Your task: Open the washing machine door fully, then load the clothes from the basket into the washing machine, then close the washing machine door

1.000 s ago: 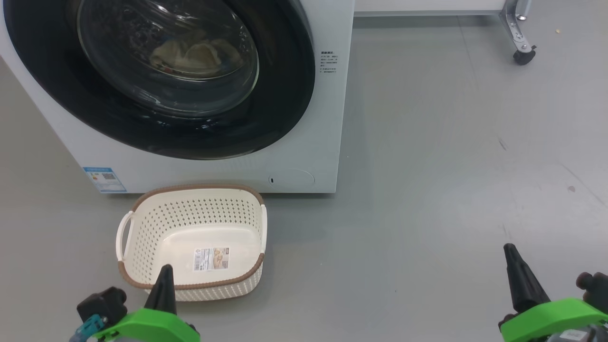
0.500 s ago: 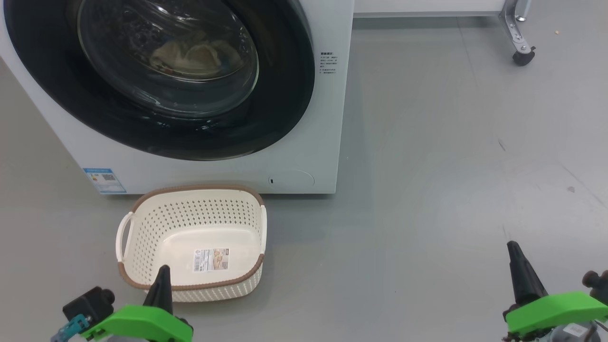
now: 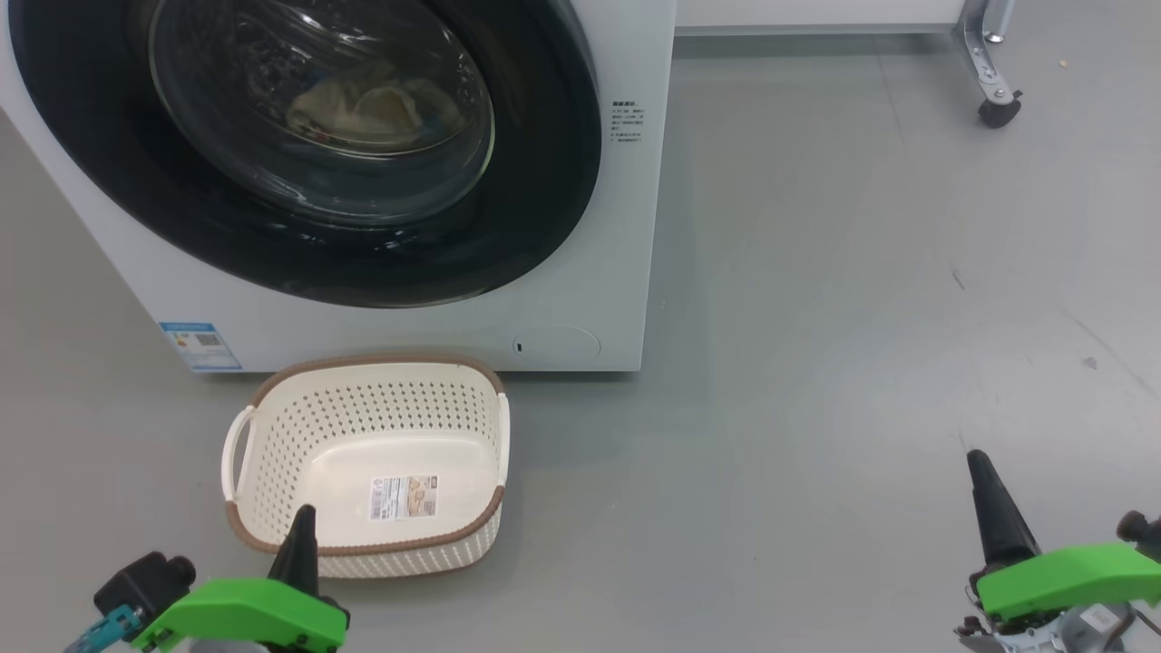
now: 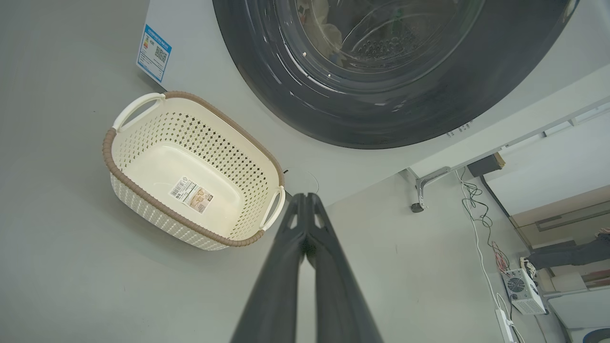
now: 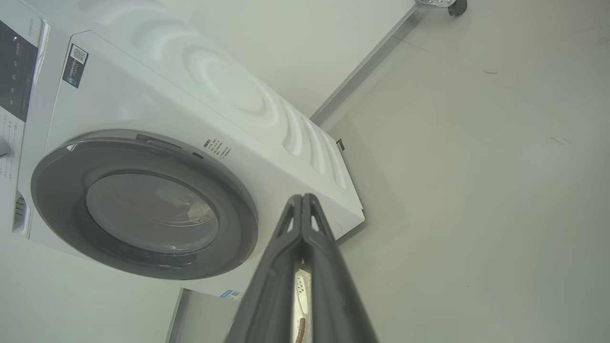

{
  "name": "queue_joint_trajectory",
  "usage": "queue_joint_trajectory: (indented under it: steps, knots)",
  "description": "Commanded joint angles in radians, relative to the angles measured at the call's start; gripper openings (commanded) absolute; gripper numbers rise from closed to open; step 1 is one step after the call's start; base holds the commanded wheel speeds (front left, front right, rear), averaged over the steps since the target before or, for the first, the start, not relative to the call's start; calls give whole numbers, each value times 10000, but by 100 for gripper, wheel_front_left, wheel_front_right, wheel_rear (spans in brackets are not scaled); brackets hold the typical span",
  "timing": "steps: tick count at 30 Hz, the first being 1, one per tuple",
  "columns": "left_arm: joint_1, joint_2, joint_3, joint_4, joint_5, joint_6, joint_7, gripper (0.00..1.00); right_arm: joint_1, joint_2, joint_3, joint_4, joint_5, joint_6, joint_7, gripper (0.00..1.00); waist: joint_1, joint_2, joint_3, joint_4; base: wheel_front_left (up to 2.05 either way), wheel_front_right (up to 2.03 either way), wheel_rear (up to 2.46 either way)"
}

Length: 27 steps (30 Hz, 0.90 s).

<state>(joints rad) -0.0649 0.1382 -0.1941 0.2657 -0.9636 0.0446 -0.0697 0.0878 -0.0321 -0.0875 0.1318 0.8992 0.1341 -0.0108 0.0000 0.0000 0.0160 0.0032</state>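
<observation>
Entry: my left gripper (image 3: 300,533) and right gripper (image 3: 985,479) both clenched empty; basket (image 3: 272,381) emptied, clothes (image 3: 372,100) behind washing machine door (image 3: 544,181); hazard: left arm, just beside it, could nudge the basket.

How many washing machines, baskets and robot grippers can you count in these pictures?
Washing machine: 1
Basket: 1
Grippers: 2 (left gripper, right gripper)
Total: 4
</observation>
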Motion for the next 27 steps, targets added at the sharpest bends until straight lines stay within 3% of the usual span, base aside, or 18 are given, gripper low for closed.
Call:
queue_joint_trajectory:
  steps: [1,27]
  knots:
    - [-424,18,402,-258,-317,-115,59,0,-558,-291,83,-230,378,-16,57,0,0,0,-4,-1,0,0,0]
    - [-423,-303,1418,-238,-2788,-765,724,0,-1102,-335,67,303,3143,-23,429,0,0,0,-54,-13,0,0,0]
